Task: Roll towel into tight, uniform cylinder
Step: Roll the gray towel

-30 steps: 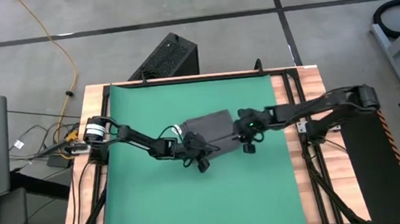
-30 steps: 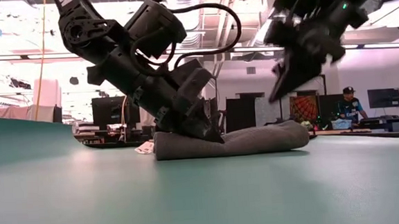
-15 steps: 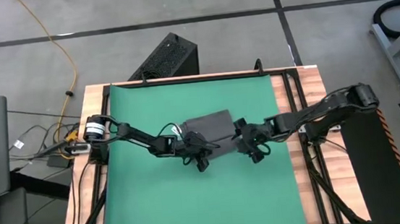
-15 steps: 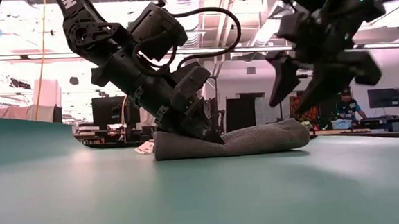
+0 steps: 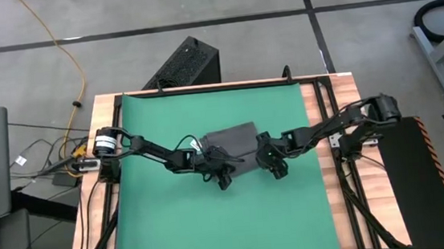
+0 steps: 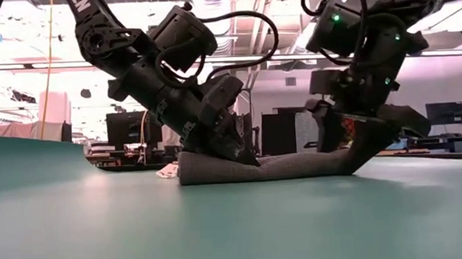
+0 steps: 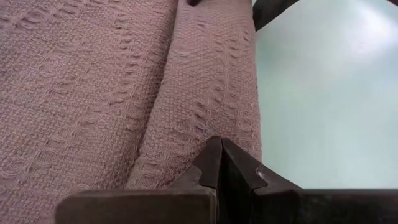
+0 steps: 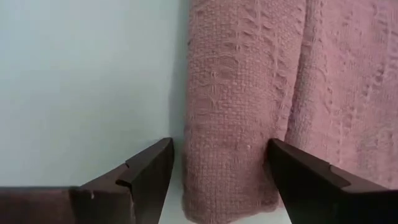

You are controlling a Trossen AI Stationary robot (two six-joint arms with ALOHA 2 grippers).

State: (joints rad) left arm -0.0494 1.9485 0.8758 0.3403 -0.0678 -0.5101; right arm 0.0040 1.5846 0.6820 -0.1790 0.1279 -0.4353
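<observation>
The dark grey towel (image 5: 235,139) lies on the green mat (image 5: 214,222), with its near edge rolled into a low roll (image 6: 289,166). A small white tag (image 6: 168,172) shows at its left end. My left gripper (image 5: 225,177) is shut and set against the roll near its left end (image 7: 199,99). My right gripper (image 5: 273,168) is open and tipped steeply down at the roll's right end (image 8: 230,155). One of its fingers (image 8: 152,171) is on the mat side, the other (image 8: 298,171) over the crease beside the flat cloth. My left gripper presses its shut fingertips (image 7: 221,152) onto the top of the rolled part (image 7: 186,143) near the towel's left end. It slants down from the table's left. The roll lies flat on the mat under it. My right gripper stands astride the roll's right end; whether its fingers touch the cloth I cannot tell.
The mat covers most of the wooden table (image 5: 338,211), with free mat toward the near edge. A black box (image 5: 184,63) stands on the floor beyond the far edge. A person (image 6: 405,123) is in the room behind the table.
My right gripper has come down toward the near edge to the roll's right end, turning about its own axis and opening wider. Its fingers now stand on either side of that end. The towel and my left gripper have kept their places.
</observation>
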